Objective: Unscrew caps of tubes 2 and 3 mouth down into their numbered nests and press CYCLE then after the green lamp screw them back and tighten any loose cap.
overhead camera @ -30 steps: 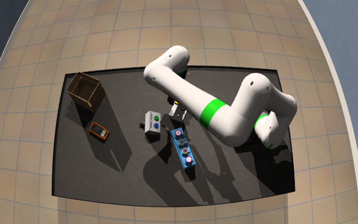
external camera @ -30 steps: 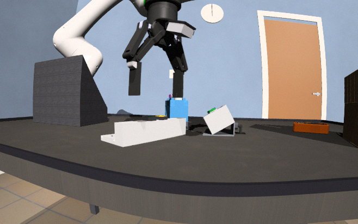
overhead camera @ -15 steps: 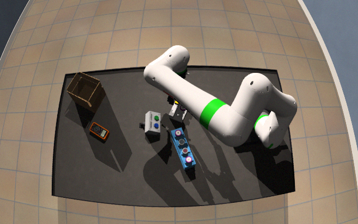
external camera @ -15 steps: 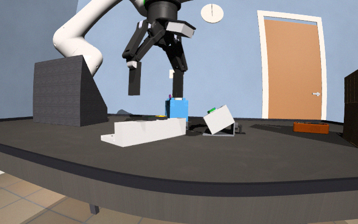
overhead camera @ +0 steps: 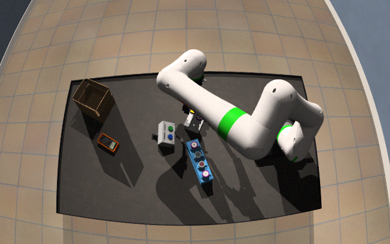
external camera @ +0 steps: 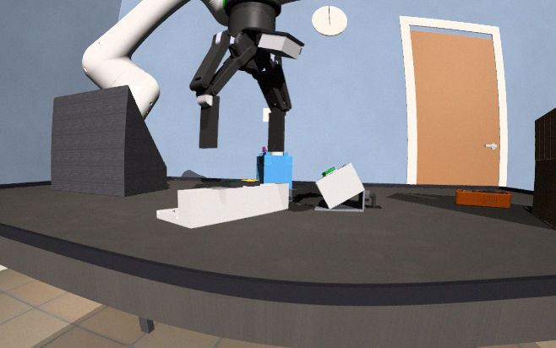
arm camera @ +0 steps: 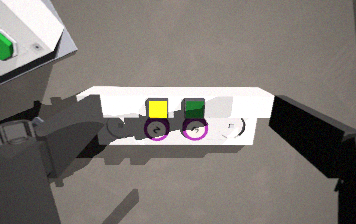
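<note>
The blue decapping rack (overhead camera: 199,161) holds four tubes. The two end tubes (overhead camera: 194,144) (overhead camera: 205,173) carry magenta caps. The two middle tubes (overhead camera: 198,154) (overhead camera: 201,163) stand open. In the wrist view the white cap tray (arm camera: 180,117) has two purple-rimmed caps (arm camera: 156,128) (arm camera: 195,129) in its two middle nests; the outer nests (arm camera: 235,126) are empty. The amber lamp (arm camera: 157,108) glows yellow and the green lamp (arm camera: 194,107) is dark. My gripper (external camera: 242,141) is wide open and empty, hanging above the tray. The arm hides it in the overhead view.
The key housing (overhead camera: 166,133) with its green key (overhead camera: 170,128) and blue key (overhead camera: 170,137) stands left of the tray. A cardboard box (overhead camera: 94,99) and an orange multimeter (overhead camera: 108,143) sit at the far left. A grey wedge block (external camera: 106,141) stands behind the tray.
</note>
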